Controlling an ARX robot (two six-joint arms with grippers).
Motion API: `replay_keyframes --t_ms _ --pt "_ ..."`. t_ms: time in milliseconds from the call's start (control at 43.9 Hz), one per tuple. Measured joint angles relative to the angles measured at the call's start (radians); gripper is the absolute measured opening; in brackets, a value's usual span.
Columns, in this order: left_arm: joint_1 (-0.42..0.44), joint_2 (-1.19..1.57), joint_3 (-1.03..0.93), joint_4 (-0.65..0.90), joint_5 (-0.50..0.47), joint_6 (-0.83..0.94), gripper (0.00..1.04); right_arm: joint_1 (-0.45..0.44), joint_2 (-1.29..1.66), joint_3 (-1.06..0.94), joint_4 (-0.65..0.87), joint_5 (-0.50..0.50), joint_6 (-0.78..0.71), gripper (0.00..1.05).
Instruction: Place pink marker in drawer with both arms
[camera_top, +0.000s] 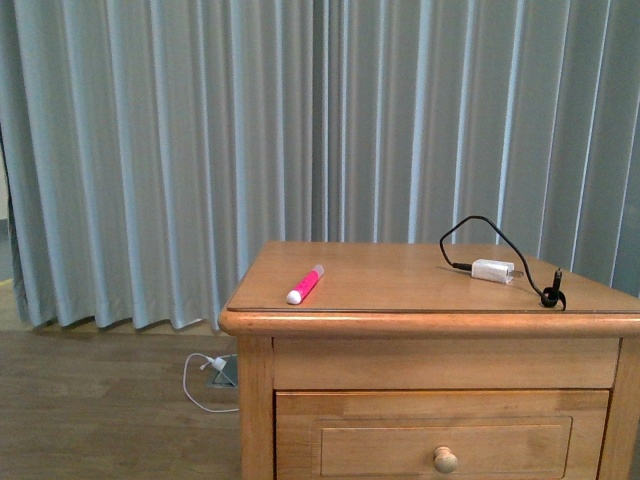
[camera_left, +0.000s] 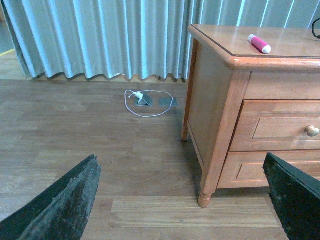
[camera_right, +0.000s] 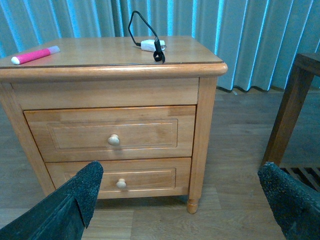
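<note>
Wooden nightstand (camera_right: 105, 93) with two shut drawers, the upper drawer (camera_right: 75, 132) and a lower drawer (camera_right: 150, 176), one knob (camera_right: 114, 140) each. On top, one pink marker (camera_top: 305, 284) near the left front edge and one white charger plug (camera_top: 493, 270) toward the right. Two grippers, left gripper (camera_left: 180, 159) and right gripper (camera_right: 180, 166), both spread wide, low down, well apart from the marker and below it.

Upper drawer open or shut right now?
Shut. Right wrist view: upper drawer front sits flush in the nightstand frame, no gap. Pink marker lies on top.
</note>
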Motion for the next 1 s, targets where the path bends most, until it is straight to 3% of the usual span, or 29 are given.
replay_keyframes --t_ms 1003 --pt "0.0 0.0 0.0 0.0 0.0 0.0 0.99 0.0 0.0 0.0 0.0 0.0 0.0 0.96"
